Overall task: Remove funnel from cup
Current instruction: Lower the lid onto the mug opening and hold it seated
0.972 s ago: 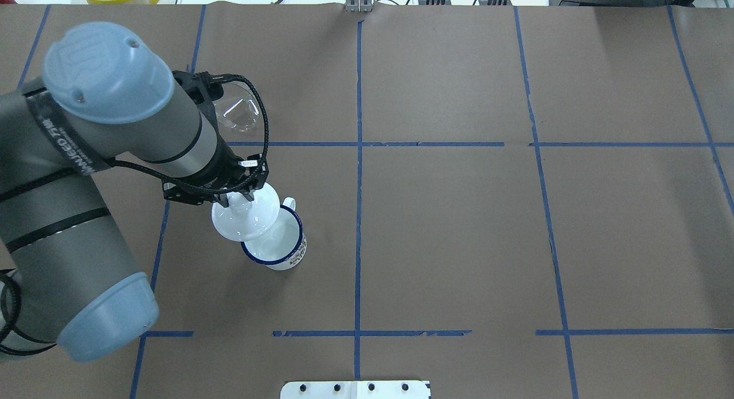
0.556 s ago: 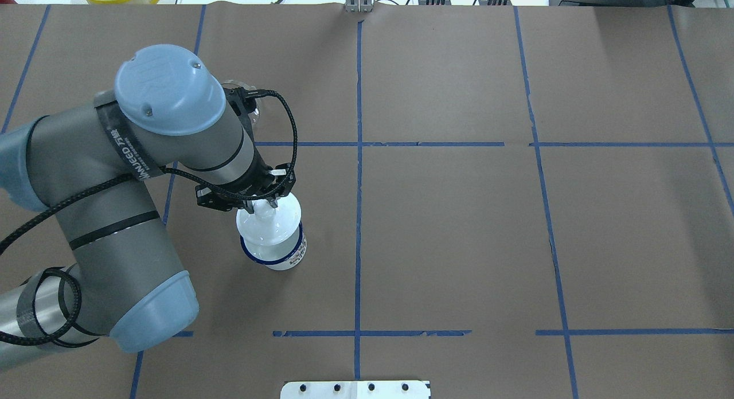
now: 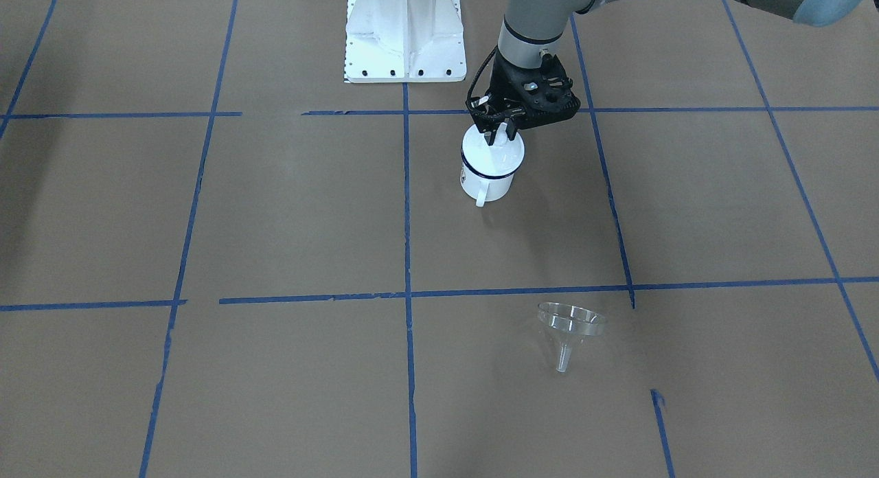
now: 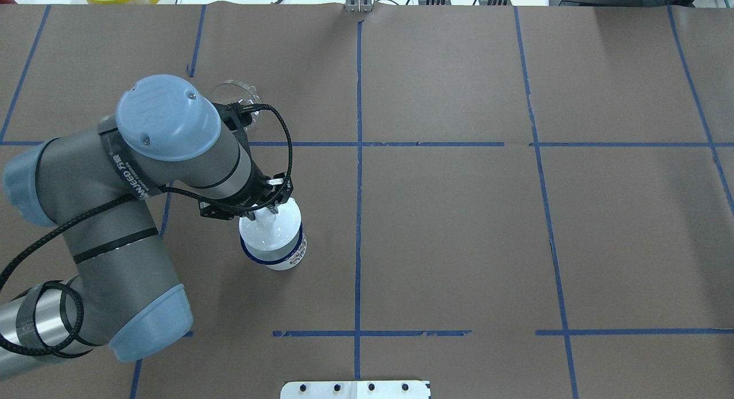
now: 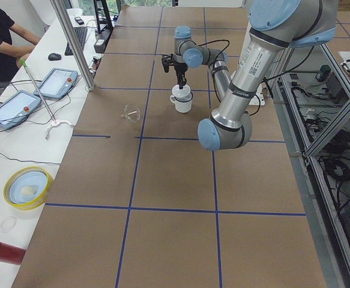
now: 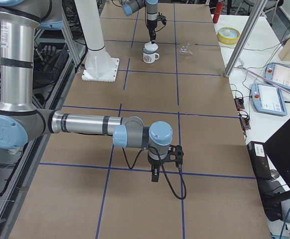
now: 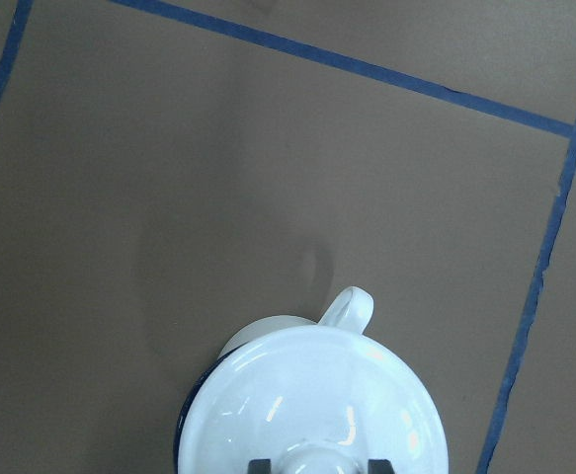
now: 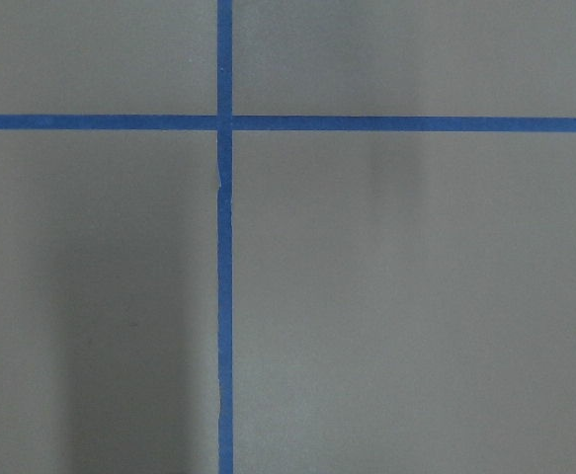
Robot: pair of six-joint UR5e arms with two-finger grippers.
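1. Overhead exterior view shows the left gripper [image 4: 265, 211] directly above the cup [image 4: 285, 260]. Its fingers are narrow and closed on the knob of a white lid [image 4: 269, 231]. A grip from above on the knob holds the lid level, so it can sit evenly on the rim.
2. Left wrist view shows dark fingers [image 7: 260, 467] on both sides of the knob [image 7: 315, 462]. The lid is a little off-centre above the cup, and the handle and part of the rim and side come out from under it. The picture cuts the fingers at its lower edge, so the pads probably press the knob, but I cannot confirm how firmly.
3. The funnel [image 3: 570, 325] is not in the cup. It rests tilted on the table [image 3: 275, 210], well apart from the cup and beyond a tape line [image 3: 522, 290] on the operators' side. I judge the removal itself as done. So far away, the funnel does not disturb the work with the lid.
4. The right gripper [image 6: 154, 174] hangs low over the table, far from the cup. It appears only in the exterior right view, so I cannot tell how its fingers stand. At this distance it leaves the left arm free room.
5. For the next move, I judge that the fingers should first centre the lid and lower it onto the rim, then open and rise straight up. Otherwise they could drag the knob and slide the lid off.
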